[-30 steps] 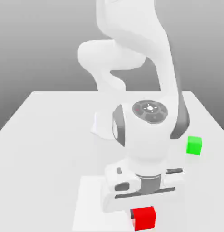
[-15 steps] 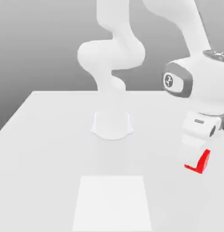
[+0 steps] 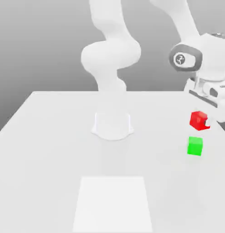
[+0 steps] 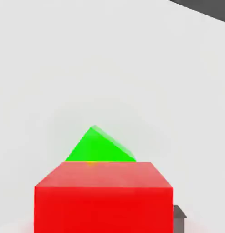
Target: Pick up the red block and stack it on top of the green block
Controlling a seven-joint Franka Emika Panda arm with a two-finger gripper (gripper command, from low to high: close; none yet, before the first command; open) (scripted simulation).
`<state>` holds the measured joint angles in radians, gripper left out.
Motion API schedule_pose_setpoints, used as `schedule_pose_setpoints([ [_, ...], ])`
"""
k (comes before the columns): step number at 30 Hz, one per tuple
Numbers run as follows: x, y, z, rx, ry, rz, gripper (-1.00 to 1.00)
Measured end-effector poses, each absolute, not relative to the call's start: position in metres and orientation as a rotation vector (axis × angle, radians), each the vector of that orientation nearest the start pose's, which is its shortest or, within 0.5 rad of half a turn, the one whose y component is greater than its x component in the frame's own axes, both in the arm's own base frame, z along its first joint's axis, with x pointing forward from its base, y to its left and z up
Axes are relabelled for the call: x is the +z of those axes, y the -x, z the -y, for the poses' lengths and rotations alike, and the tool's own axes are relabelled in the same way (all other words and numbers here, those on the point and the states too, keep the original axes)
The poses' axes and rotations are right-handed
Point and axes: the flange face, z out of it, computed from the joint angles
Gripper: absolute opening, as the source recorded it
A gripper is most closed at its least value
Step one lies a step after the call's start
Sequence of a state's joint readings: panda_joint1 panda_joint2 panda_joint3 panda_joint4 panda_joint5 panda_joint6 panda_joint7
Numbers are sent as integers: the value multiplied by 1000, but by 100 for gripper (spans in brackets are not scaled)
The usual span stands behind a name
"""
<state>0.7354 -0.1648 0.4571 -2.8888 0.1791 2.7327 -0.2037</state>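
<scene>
The red block (image 3: 198, 119) hangs in the air at the exterior view's right, with my gripper (image 3: 203, 122) shut on it. The green block (image 3: 195, 146) rests on the white table a little below the red one, with a gap between them. In the hand view the red block (image 4: 104, 195) sits close in front, and the green block (image 4: 100, 146) shows beyond it as a corner. One dark fingertip (image 4: 179, 213) peeks out beside the red block.
The arm's white base (image 3: 112, 125) stands mid-table at the back. A paler square patch (image 3: 112, 202) lies on the table (image 3: 50, 150) near the front. The table's right edge runs close to the green block.
The arm swung from the front of the table to the exterior view's right, carrying the red block up and over to just above the green block.
</scene>
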Motion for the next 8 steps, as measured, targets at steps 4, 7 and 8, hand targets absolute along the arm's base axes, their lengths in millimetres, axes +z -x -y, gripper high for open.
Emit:
schedule_pose_setpoints([
  [4, 194, -143, -316, 0, 2568, 1817, -100],
  [7, 186, -146, -314, 1, 2575, 1804, 100],
  [8, 186, -146, -314, 1, 2575, 1804, 100],
])
